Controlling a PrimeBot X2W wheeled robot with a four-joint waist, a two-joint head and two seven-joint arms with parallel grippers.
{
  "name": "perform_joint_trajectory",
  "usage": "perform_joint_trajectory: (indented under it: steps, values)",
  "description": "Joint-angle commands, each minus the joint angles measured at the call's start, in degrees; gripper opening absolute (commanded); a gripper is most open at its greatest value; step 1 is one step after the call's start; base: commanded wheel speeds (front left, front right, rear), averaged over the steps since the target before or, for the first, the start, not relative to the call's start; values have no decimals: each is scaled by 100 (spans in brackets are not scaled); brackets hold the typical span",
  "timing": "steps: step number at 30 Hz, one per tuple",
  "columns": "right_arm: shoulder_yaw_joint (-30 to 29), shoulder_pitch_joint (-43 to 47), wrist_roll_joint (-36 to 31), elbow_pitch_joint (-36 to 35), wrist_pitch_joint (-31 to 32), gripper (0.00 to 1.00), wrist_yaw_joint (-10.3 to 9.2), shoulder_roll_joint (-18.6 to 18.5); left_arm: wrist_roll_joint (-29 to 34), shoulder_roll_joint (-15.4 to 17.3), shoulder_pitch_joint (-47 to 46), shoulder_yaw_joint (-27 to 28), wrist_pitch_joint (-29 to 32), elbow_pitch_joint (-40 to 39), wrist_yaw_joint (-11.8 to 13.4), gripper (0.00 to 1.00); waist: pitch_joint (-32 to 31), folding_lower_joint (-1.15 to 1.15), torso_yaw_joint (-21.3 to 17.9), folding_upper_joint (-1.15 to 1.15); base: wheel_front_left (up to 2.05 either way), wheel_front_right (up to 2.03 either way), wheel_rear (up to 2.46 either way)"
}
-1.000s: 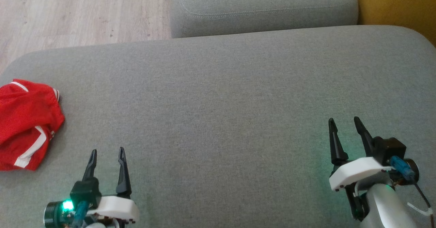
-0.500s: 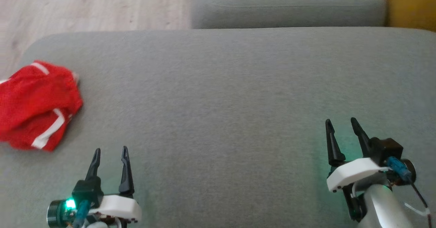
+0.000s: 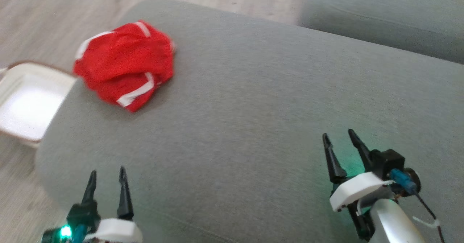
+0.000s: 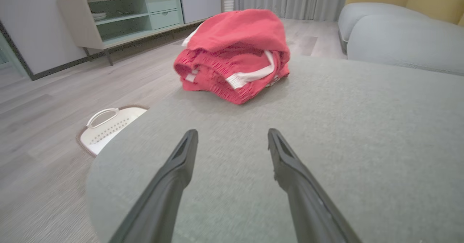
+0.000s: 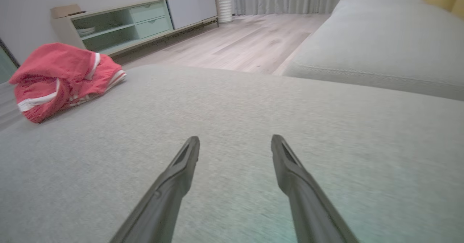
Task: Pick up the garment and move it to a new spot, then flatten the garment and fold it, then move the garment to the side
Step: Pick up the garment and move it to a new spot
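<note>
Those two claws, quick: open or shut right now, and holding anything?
Left gripper: open, holding nothing; the red garment lies ahead of it, untouched.
Right gripper: open, holding nothing.

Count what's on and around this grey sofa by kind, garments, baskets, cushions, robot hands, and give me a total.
Garments: 1, the red garment
Baskets: 1, the white basket
Cushions: 2, the near cushion and the far cushion
Robot hands: 2, the left hand and the right hand, both open
Total: 6
</note>
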Motion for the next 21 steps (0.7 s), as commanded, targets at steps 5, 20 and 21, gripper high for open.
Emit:
perform_joint_trajectory:
  steps: [5,20,21]
  values:
    - [466,-265,115,-106,-69,100,-4,33,24,50,129,364,-62,-169,-12,100,85,0,766,0,0,0,0]
    - [949,-749,85,-272,-69,100,-4,-397,-80,513,-1663,581,-62,-160,-497,100,1045,0,459,0,0,0,0]
    - [967,-789,91,-309,-69,100,-4,-448,-77,570,-1867,557,-62,-97,-530,100,1128,0,423,0,0,0,0]
